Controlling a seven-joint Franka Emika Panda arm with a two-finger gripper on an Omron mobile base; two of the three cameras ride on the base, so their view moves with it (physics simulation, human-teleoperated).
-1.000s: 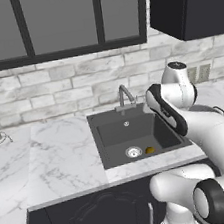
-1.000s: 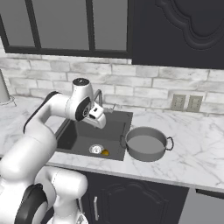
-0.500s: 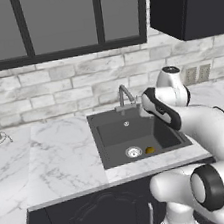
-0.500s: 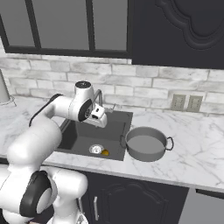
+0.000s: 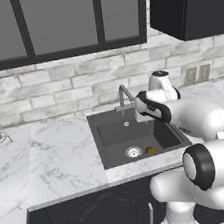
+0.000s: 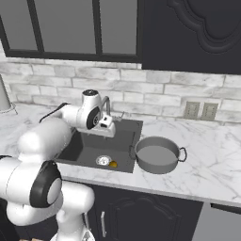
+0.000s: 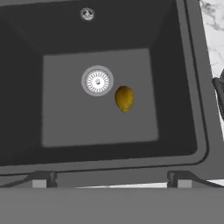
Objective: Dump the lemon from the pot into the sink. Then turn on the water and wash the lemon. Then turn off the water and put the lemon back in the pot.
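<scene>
Hand view: oval lemon (image 7: 124,98), charcoal sink (image 7: 175,78).

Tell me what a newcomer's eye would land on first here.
The small yellow lemon stands out, lying on the floor of the dark sink right beside the silver drain. Next comes the empty grey pot on the marble counter just right of the sink, and the big white arm bent over the basin.

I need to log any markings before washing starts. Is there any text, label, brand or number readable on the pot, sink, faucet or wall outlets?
None. The pot, sink, faucet and wall outlets carry no readable writing or signs.
</scene>
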